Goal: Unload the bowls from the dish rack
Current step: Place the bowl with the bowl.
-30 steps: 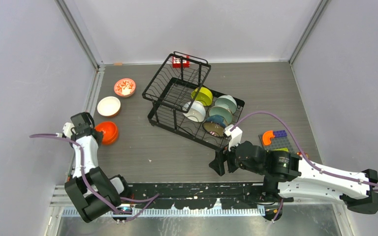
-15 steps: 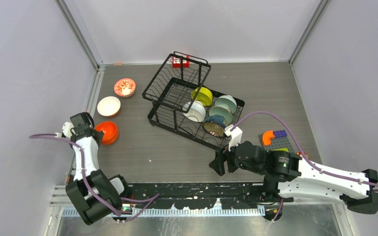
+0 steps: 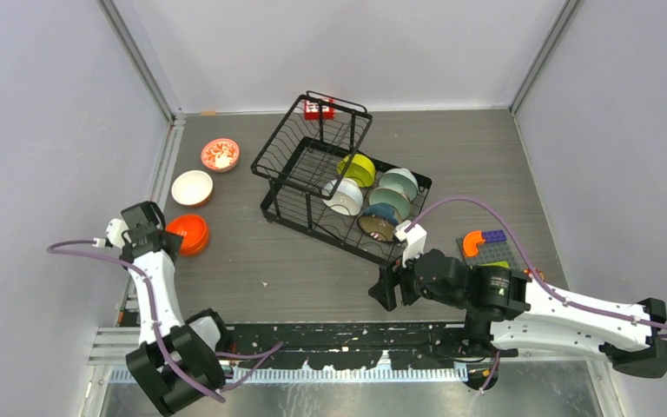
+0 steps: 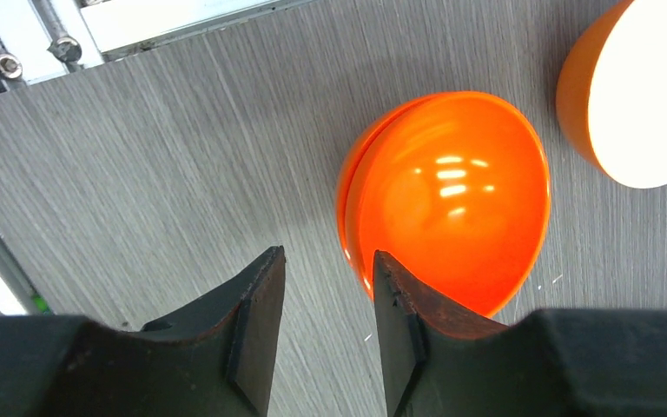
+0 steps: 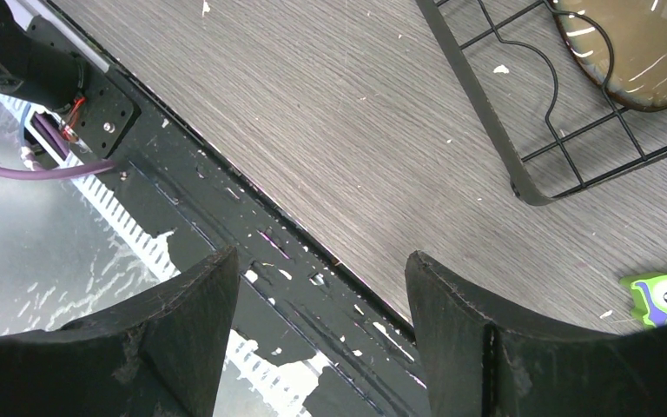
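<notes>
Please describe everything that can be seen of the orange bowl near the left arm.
The orange bowl is small, round and glossy, like glazed ceramic or plastic, orange all over, with bright reflections. It sits nested in a second orange bowl on the grey table, outside the dish rack, apart from a white-inside bowl. One of the left fingers overlaps its near edge; contact cannot be told.

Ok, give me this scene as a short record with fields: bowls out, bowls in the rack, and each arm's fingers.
out on table: two nested orange bowls, white-lined bowl, red-patterned bowl
in dish rack: lime-yellow bowl, plain white bowl, dark bowl, a few pale bowls
left fingers: open, empty, beside the orange bowls
right fingers: open, empty, over the table near the rack's front corner
</notes>
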Robot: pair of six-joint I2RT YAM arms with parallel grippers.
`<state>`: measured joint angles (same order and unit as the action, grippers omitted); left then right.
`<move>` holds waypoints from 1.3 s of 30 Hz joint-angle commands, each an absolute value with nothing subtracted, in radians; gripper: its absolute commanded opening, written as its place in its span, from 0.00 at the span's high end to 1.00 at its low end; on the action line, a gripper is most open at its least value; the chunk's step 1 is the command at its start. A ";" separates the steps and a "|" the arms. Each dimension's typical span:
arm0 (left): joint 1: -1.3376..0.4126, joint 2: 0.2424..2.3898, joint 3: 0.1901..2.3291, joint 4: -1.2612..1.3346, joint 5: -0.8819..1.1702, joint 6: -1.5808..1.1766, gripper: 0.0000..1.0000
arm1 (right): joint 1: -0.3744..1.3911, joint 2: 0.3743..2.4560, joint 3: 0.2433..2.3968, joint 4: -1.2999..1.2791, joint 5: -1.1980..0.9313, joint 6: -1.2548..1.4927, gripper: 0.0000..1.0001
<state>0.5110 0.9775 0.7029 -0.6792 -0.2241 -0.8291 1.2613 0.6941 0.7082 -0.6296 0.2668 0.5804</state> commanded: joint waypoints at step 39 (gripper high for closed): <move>0.516 0.886 0.744 -0.680 -0.043 -0.940 0.54 | 1.266 1.071 0.951 -0.578 0.192 0.597 0.27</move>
